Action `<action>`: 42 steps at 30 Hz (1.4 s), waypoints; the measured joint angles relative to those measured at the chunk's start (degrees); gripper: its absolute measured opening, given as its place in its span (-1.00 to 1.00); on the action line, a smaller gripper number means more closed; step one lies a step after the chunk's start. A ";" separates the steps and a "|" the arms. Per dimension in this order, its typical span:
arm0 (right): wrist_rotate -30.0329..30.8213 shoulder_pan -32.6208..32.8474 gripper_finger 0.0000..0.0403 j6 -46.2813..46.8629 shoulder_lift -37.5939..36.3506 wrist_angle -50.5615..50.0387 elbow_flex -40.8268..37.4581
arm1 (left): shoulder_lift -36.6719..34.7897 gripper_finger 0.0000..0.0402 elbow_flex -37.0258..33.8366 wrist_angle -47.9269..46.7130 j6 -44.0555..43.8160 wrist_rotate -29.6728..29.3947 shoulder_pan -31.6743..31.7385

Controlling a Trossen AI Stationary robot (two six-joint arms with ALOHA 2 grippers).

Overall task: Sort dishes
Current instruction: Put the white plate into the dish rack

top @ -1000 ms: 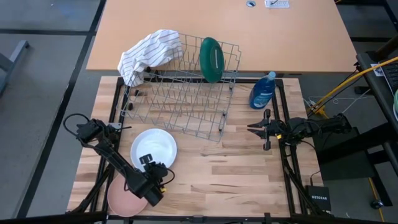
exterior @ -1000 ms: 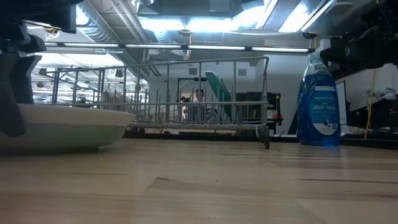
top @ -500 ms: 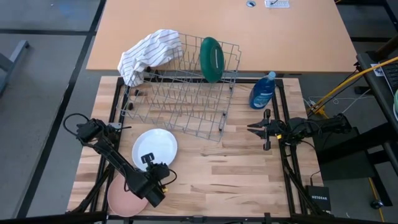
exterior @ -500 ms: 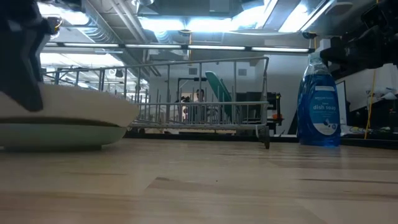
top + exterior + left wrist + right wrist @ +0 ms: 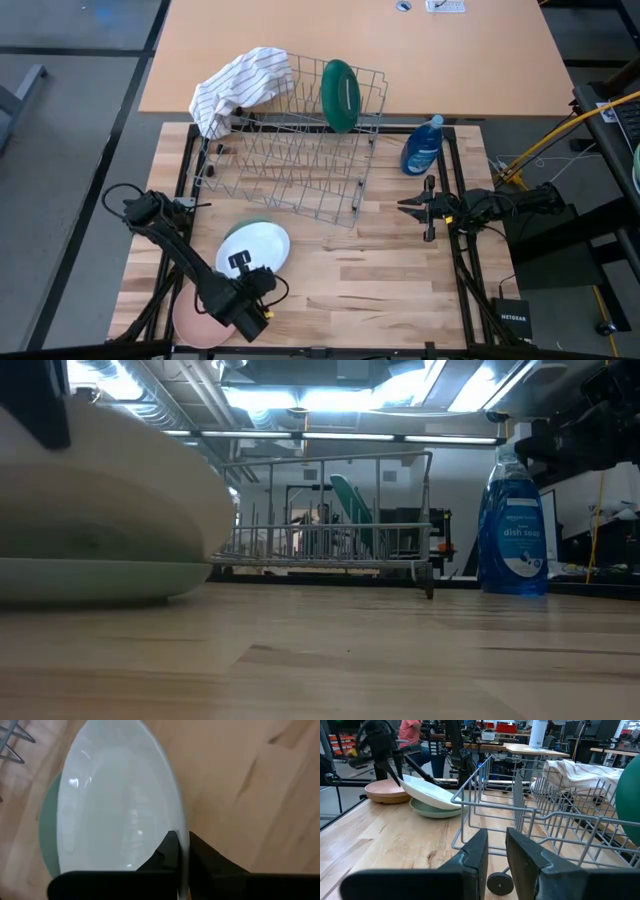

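White plate [image 5: 256,246] tilted, rim pinched by left gripper [image 5: 247,291], sage plate [image 5: 237,229] beneath; pink plate [image 5: 198,320] at 7 o'clock. Right gripper [image 5: 408,208] idle, nearly closed, empty.

On the tabletop [image 5: 400,270], the wire rack [image 5: 290,150] stands toward the back, with a plate [image 5: 340,95] set upright in its rear right corner and a cloth [image 5: 240,85] draped over its rear left corner. A bottle [image 5: 422,147] stands just right of the rack. Near the front left, the left pincer [image 5: 245,275] grips the rim of a tilted plate [image 5: 257,247], raised over another plate [image 5: 46,835] lying beneath it. A further plate [image 5: 195,320] lies at the front left edge. The right pincer [image 5: 405,208] hovers right of the rack's front corner.
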 joint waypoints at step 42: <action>0.00 0.01 -0.64 0.00 0.00 0.06 0.00 | -37.28 -1.00 0.82 32.03 20.45 -5.22 20.12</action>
